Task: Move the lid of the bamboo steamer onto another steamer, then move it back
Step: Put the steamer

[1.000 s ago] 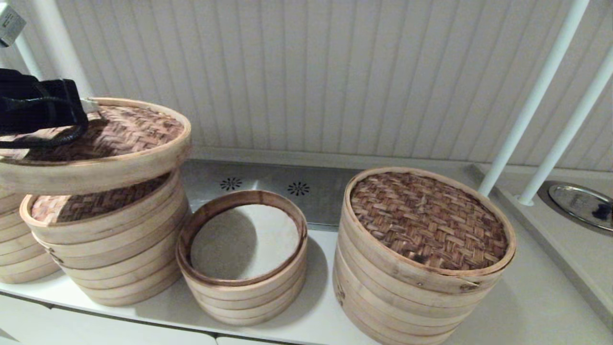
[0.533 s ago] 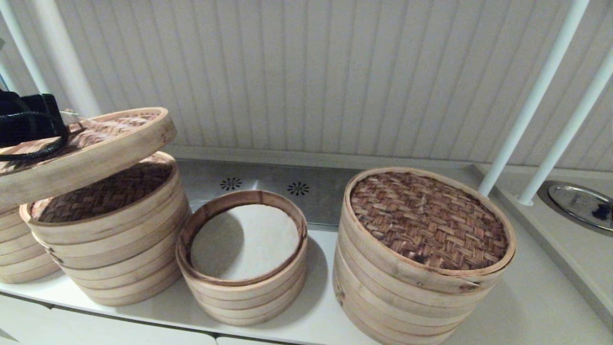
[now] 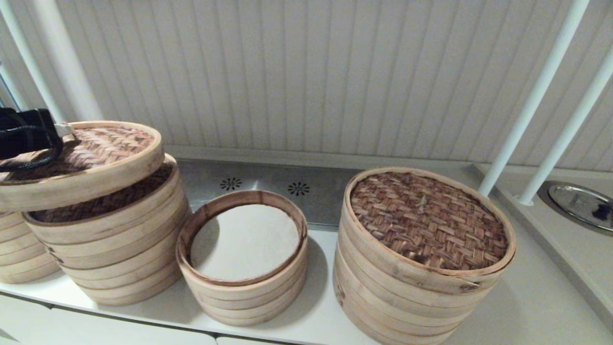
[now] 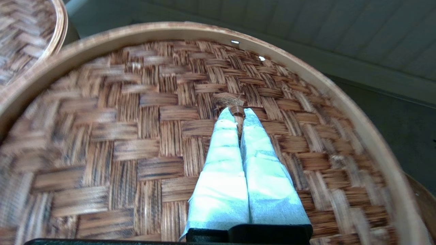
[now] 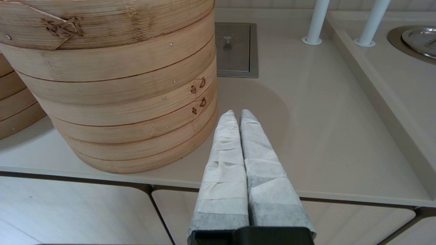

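Observation:
The bamboo steamer lid [image 3: 103,153], brown herringbone weave with a pale rim, hangs slightly tilted just over the mid-sized steamer [image 3: 115,249] at the left, offset toward the left. Whether its rim touches that steamer's lid [image 3: 110,199] I cannot tell. My left gripper [image 3: 66,129] is shut on the lid's small centre loop [image 4: 229,99], the white-wrapped fingers [image 4: 221,160] pinching it from above. The lid's weave [image 4: 136,136] fills the left wrist view. The smallest steamer [image 3: 244,297] stands open at the centre. My right gripper [image 5: 237,114] is shut and empty, low over the counter's front edge.
The widest steamer [image 3: 421,292] with a dark woven lid stands at the right, close beside my right gripper in the right wrist view [image 5: 119,85]. A further bamboo stack [image 3: 17,261] sits at the far left. White posts [image 3: 531,105] and a metal dish [image 3: 579,203] are at the back right.
The lid has moved left and down in my left gripper, from a little above the mid-sized steamer to just over its top, and it lies flatter than half a second ago.

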Robot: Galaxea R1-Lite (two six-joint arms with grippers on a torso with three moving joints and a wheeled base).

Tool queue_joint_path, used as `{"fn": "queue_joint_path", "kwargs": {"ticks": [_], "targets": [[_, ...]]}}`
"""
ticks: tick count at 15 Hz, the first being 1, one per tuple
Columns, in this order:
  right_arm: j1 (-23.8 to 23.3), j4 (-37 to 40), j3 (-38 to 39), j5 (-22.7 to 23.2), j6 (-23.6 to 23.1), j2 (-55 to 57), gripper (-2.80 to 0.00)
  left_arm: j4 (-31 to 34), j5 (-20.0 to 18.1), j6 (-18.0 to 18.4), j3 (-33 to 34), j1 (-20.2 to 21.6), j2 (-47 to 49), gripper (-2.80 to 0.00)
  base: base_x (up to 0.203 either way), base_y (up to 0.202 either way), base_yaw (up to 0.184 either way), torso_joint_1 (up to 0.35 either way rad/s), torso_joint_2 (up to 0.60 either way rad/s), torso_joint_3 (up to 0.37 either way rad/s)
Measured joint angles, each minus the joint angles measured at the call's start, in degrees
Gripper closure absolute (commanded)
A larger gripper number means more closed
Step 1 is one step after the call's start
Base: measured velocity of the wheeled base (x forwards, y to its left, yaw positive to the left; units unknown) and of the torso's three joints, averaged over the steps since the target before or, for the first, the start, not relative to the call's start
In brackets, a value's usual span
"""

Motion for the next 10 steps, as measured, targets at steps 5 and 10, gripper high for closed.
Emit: {"fn": "queue_joint_path", "kwargs": {"ticks": [5,10], "targets": [[0.0,0.0,0.0,0.0,0.0,0.0,0.0,-0.4,-0.2,-0.2,-0.4,0.6,2.1,0.0,0.0,0.0,0.0,0.0,0.0,0.0],[0.0,0.0,0.0,0.0,0.0,0.0,0.0,-1.3,-0.2,-0.3,-0.5,0.7,4.1,0.0,0.0,0.0,0.0,0.0,0.0,0.0]]}}
